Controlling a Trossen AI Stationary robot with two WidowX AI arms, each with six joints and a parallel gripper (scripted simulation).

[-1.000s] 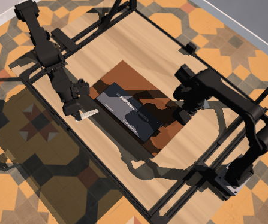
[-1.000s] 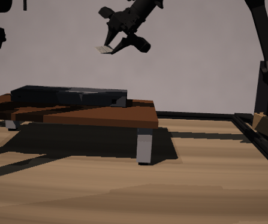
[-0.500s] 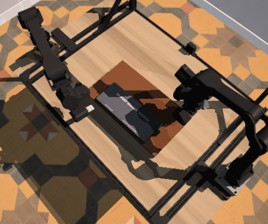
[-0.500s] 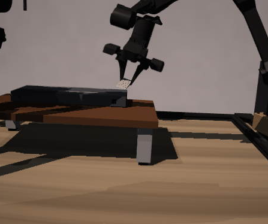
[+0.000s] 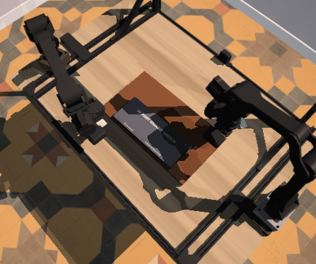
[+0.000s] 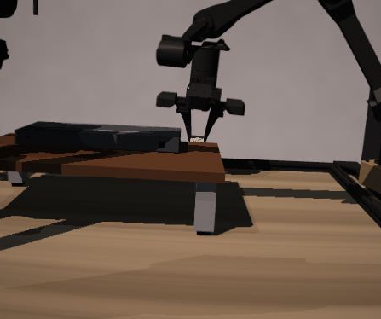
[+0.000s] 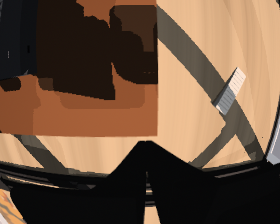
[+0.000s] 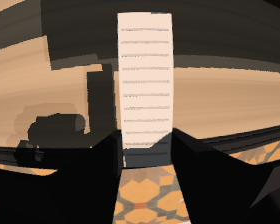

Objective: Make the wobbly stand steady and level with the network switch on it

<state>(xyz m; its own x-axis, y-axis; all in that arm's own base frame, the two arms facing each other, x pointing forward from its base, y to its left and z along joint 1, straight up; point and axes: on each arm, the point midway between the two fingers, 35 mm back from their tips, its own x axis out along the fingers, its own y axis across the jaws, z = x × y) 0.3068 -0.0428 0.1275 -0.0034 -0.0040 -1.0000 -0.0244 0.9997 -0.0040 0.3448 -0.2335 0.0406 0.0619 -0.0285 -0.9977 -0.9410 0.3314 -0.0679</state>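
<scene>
The brown stand [image 5: 148,85] [image 6: 148,166] [image 7: 91,117] stands mid-table with the dark network switch [image 5: 151,130] [image 6: 97,136] lying on it. My right gripper [image 5: 99,126] [image 6: 197,134] [image 8: 146,135] is shut on a pale ribbed wedge [image 5: 102,123] [image 6: 197,139] [image 8: 144,85] and holds it low beside one corner of the stand. My left gripper [image 5: 215,137] [image 7: 144,147] is shut and empty, above the table by the opposite side of the stand. A second wedge [image 7: 230,91] [image 5: 242,122] lies on the table near the left arm.
The wooden table [image 5: 158,46] [image 6: 276,256] is ringed by a black frame rail [image 5: 201,42]. A grey stand leg [image 6: 204,211] shows at the near corner in the exterior view. Both arm bases sit at the table's ends.
</scene>
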